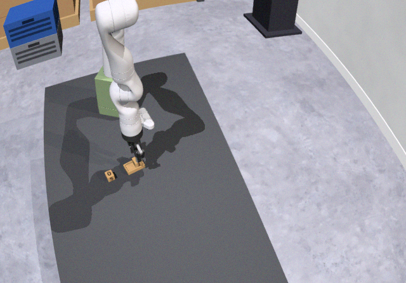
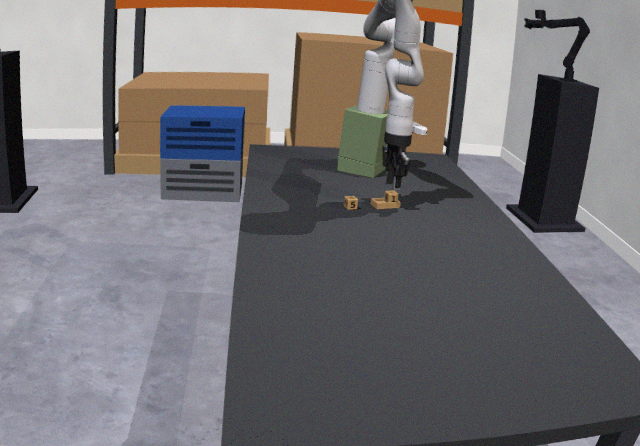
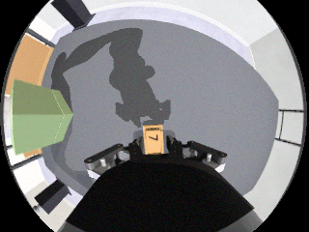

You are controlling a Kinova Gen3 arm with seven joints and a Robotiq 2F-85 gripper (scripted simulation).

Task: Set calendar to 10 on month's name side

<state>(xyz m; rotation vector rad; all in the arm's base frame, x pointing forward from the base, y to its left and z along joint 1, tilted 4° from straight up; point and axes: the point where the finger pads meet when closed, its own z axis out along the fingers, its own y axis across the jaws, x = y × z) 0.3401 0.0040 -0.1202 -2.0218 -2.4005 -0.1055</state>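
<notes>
Gripper [image 2: 394,181], half spread and empty above the cube in the tray [image 2: 379,203], should descend straight and centred.

tan cubes, dark table

you see two tan cubes [image 2: 351,203] with black digits, a tan tray [image 2: 381,203], a charcoal table [image 2: 413,301], and a white arm [image 2: 398,84].

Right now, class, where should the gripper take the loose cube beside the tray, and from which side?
Grip the loose cube on two opposite side faces, coming straight down from above: it stands flat on the table, apart from the tray, with every side free.
</notes>
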